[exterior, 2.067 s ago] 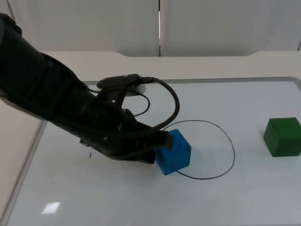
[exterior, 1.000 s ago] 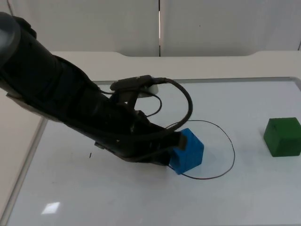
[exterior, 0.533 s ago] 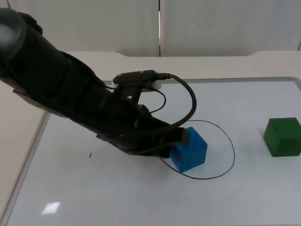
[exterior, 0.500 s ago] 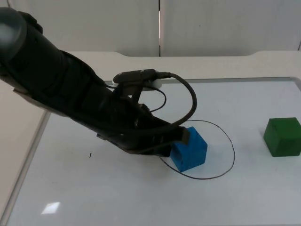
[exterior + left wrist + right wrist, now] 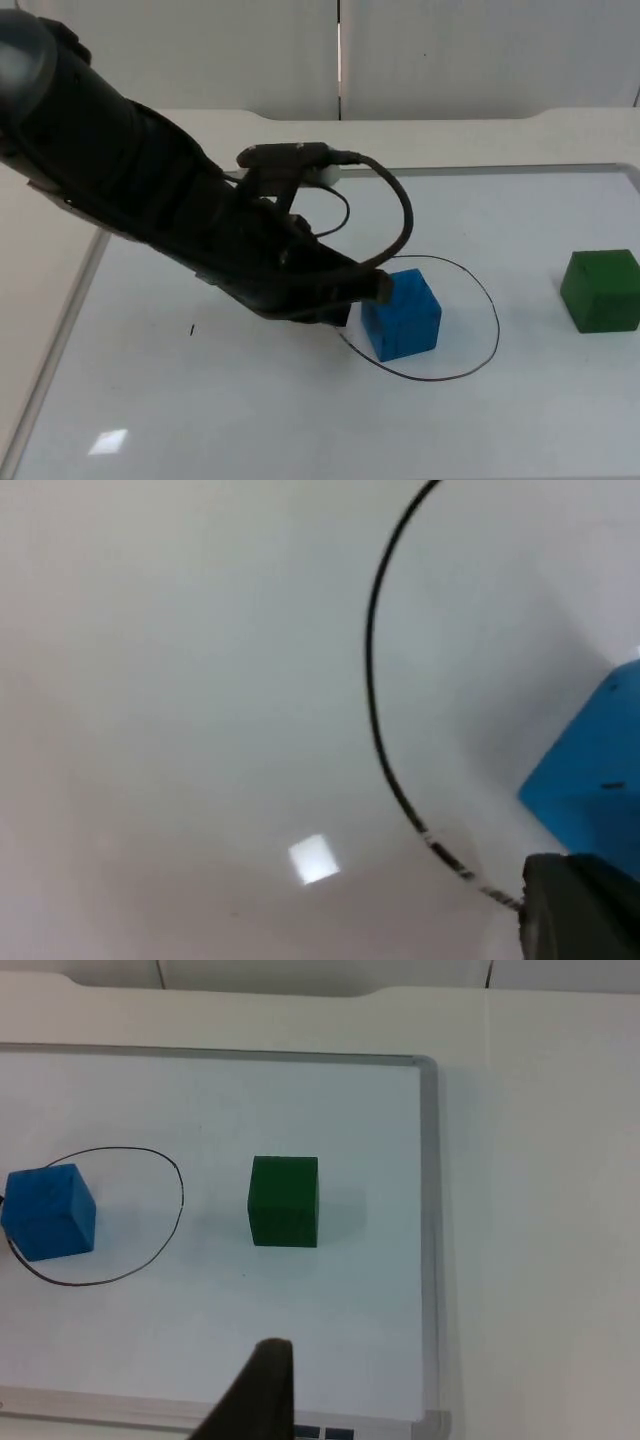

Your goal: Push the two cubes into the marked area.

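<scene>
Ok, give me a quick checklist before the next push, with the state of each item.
1. Blue cube inside the drawn ring: ok, just inside its left edge.
2. Left gripper against the blue cube's left side: not ok, there is a small gap.
3. Green cube inside the ring: not ok, it sits to the right of it, apart.
4. Right gripper placed to push the green cube: not ok, it waits in front of it, clear of it.
5. Room in the ring for the green cube: ok, right half is free.
</scene>
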You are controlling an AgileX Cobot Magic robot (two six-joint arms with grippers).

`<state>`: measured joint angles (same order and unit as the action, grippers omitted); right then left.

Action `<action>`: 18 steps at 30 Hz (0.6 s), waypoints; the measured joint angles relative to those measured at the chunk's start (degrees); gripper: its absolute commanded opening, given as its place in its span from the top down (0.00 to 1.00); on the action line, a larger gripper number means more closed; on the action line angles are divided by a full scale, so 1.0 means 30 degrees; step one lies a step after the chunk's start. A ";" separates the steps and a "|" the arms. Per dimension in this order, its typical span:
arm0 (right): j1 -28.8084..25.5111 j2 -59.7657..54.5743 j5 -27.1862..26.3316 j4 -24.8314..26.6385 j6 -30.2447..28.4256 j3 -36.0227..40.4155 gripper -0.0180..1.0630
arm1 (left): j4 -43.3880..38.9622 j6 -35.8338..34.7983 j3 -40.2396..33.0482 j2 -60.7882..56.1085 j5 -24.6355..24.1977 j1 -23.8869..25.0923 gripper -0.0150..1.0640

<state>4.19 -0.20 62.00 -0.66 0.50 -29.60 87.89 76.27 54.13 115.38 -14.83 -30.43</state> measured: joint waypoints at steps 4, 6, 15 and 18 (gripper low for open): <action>0.0000 0.0000 0.0000 0.0000 0.0000 0.0000 0.01 | -0.1343 -0.0535 0.0000 -0.1135 0.0245 0.0396 0.99; 0.0000 0.0000 0.0000 0.0000 0.0000 0.0000 0.01 | -0.2112 -0.0989 0.0000 -0.2462 0.0285 0.0830 0.99; 0.0000 0.0000 0.0000 0.0000 0.0000 0.0000 0.01 | -0.4479 -0.2596 0.0000 -0.9584 0.0336 0.1095 0.99; 0.0000 0.0000 0.0000 0.0000 0.0000 0.0000 0.01 | -0.6039 -0.3844 0.0000 -1.2410 0.0263 0.1095 0.99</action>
<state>4.19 -0.20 62.00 -0.66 0.50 -29.60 69.78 64.74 54.13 78.15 -14.04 -27.14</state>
